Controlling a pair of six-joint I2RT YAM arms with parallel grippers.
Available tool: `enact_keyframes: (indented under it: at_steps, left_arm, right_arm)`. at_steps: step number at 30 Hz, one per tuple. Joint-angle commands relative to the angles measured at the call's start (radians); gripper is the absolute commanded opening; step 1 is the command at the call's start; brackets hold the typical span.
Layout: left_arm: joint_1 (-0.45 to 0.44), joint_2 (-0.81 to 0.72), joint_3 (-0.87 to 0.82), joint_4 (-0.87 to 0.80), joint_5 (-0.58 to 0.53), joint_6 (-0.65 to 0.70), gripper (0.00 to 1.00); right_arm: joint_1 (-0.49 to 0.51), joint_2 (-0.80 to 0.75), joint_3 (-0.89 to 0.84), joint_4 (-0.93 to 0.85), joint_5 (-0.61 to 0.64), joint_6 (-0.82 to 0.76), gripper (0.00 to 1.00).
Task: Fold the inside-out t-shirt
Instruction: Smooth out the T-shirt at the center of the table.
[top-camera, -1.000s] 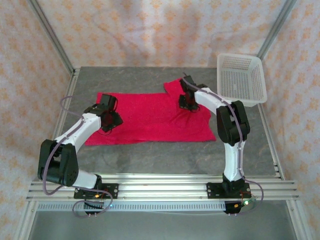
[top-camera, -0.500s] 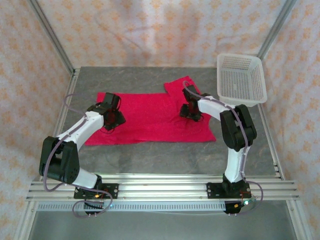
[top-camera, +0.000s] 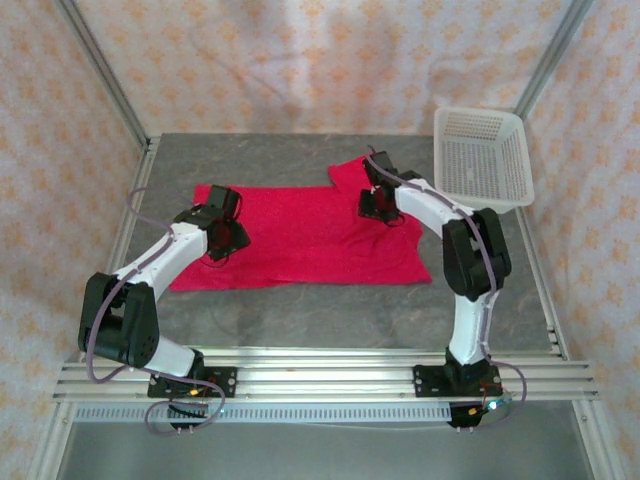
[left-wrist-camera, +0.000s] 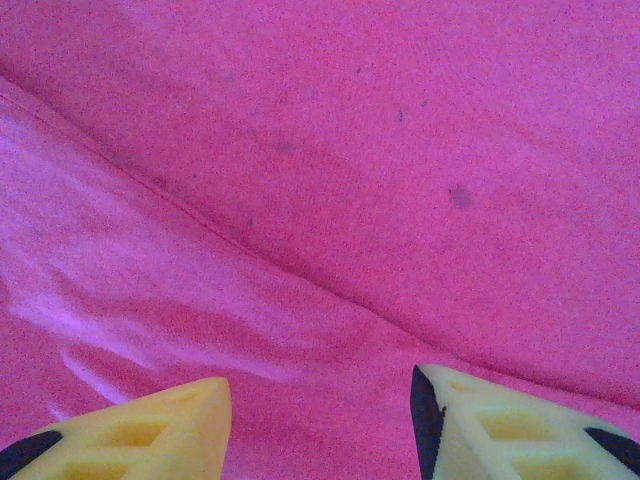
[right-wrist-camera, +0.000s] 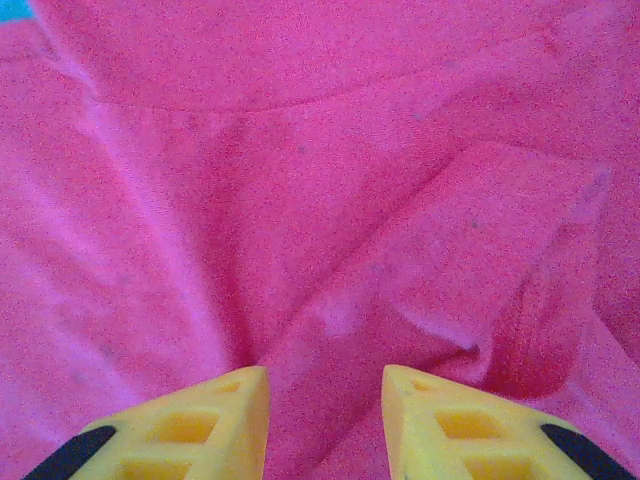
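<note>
The inside-out t-shirt (top-camera: 300, 235) lies spread out on the grey table (top-camera: 330, 310), crimson, with one sleeve poking toward the back right. My left gripper (top-camera: 225, 238) hovers above its left part. In the left wrist view its yellow fingers (left-wrist-camera: 320, 385) stand wide apart over flat shirt fabric (left-wrist-camera: 350, 150) crossed by a diagonal seam, gripping nothing. My right gripper (top-camera: 374, 208) is down on the right part, near the sleeve. In the right wrist view the fingers (right-wrist-camera: 325, 375) are open, with a raised ridge of wrinkled shirt fabric (right-wrist-camera: 300, 150) between them.
A white mesh basket (top-camera: 480, 155) hangs over the table's back right corner, just beyond the right arm. Metal frame posts stand at the back corners and aluminium rails (top-camera: 320, 370) run along the near edge. Bare grey table lies in front of the shirt.
The right gripper dipped toward the near side and came back to its spot by the sleeve. The left gripper shifted slightly right above the shirt.
</note>
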Motion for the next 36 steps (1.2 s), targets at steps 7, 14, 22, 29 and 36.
enact_keyframes:
  at_steps: [7, 14, 22, 29, 36]
  left_arm:
    - [-0.007, 0.007, 0.004, -0.022, -0.038, 0.000, 0.52]
    - [-0.007, 0.005, 0.007, -0.025, -0.037, -0.001, 0.50]
    - [-0.010, 0.006, 0.010, -0.022, -0.034, -0.006, 0.49]
    - [-0.018, 0.005, 0.013, -0.023, -0.036, -0.008, 0.49]
    - [-0.029, 0.033, 0.016, -0.009, -0.031, -0.013, 0.48]
  right_arm:
    - [0.028, 0.079, 0.013, -0.035, 0.017, -0.021, 0.26]
    - [0.032, 0.036, 0.046, -0.109, 0.090, -0.034, 0.00]
    - [0.038, -0.118, 0.065, -0.176, 0.077, -0.038, 0.00]
    - [0.040, -0.129, 0.075, -0.160, -0.005, -0.028, 0.00]
    - [0.040, 0.015, 0.090, -0.097, -0.019, -0.032, 0.19]
